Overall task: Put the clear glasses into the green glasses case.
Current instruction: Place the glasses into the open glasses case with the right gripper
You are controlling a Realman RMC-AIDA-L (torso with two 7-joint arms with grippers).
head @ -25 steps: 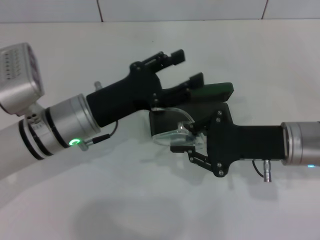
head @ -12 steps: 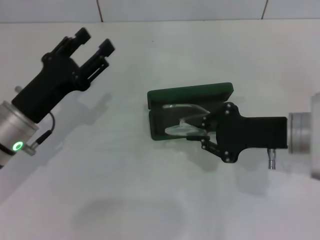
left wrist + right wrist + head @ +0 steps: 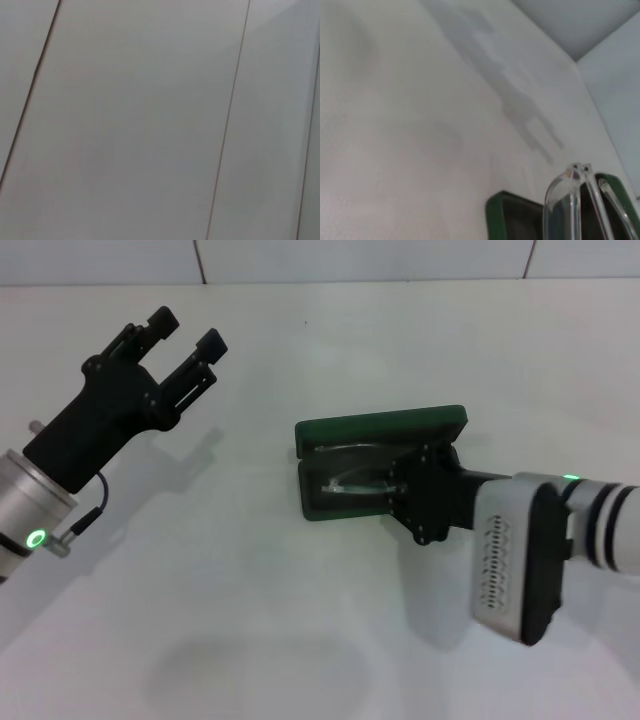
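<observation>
Since half second ago, my right gripper rolling over, pushing deeper into green glasses case; grip hidden, cannot tell. Clear glasses lying inside open case. Left gripper hanging spread, empty, well apart. Remaining, I'm judging: release, retreat.

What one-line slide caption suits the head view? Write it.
Right gripper lowers transparent plastic glasses into open dark green clamshell case; left gripper waits aside.

clear glasses | inside open green glasses case
</observation>
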